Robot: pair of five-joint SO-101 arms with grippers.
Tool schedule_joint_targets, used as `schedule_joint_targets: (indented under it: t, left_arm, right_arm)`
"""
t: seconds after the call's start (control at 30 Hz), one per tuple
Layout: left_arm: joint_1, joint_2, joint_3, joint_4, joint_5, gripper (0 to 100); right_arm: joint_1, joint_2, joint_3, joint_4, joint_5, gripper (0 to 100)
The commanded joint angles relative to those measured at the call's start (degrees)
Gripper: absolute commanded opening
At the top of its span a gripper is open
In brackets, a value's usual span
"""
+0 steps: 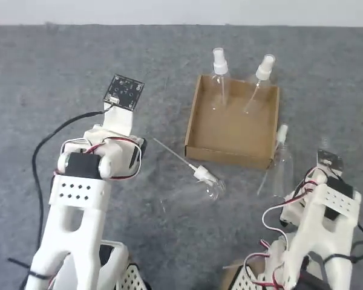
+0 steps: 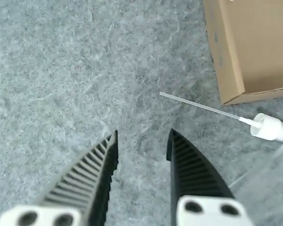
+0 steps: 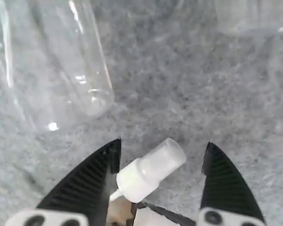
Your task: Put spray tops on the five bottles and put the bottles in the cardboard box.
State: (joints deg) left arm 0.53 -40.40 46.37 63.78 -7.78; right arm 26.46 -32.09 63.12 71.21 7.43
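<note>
1. Cardboard box [image 1: 230,155]: mid-tabletop [image 1: 60,66], toward the far edge, open side up.
2. Left boxed bottle [image 1: 219,69] and right boxed bottle [image 1: 261,75]: both capped, inside the box against its far wall. The right one leans.
3. Lying bottle [image 1: 281,160]: uncapped, on its side on the tabletop just beside the box's near right corner.
4. Bare bottle [image 1: 213,190]: on the tabletop on the near side of the box's near wall, just beside the loose top. The glass is too clear for me to call its axis.
5. Loose spray top [image 1: 204,174]: lies flat, near the box's near wall.
   - Its long axis runs diagonally. The head is toward the near right, and the dip tube [image 2: 198,106] points far-left, past the box's near left corner.
   - Left gripper [image 2: 142,135] is over bare tabletop with jaws apart and nothing between them.
   - From it, the tube tip is the closest part and the head is further off to its right. It is the nearer gripper for this top.
6. Second spray top [image 3: 151,172]: lies in the gap of the right gripper [image 3: 161,143].
   - The jaws are spread wide and not clamped on it.
   - Its axis is skewed across the gap, with the nozzle end pointing away from the wrist and the collar end back under the gripper body.
   - It sits closer to one jaw. I can't tell if it touches.
   - My read: the next close depends on that skew. As it lies, the top could swivel or pop out rather than seat squarely.
</note>
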Motion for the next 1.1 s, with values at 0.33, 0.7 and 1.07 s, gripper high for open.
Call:
schedule_joint_targets:
  t: [0.33,0.7,1.07]
  left_arm:
    - [1.32,0.09,-0.66,-1.58,2.37,16]
    - [2.02,0.09,-0.31,-1.41,2.37,16]
    - [2.11,0.09,-0.31,-1.41,2.37,16]
  right_arm:
    - [-0.48,-1.89,6.15,-9.45,-1.05,21.4]
    - [-3.74,-2.59,10.9,-16.13,-0.44,9.5]
    - [-4.0,-2.59,1.58,-3.38,4.31,9.7]
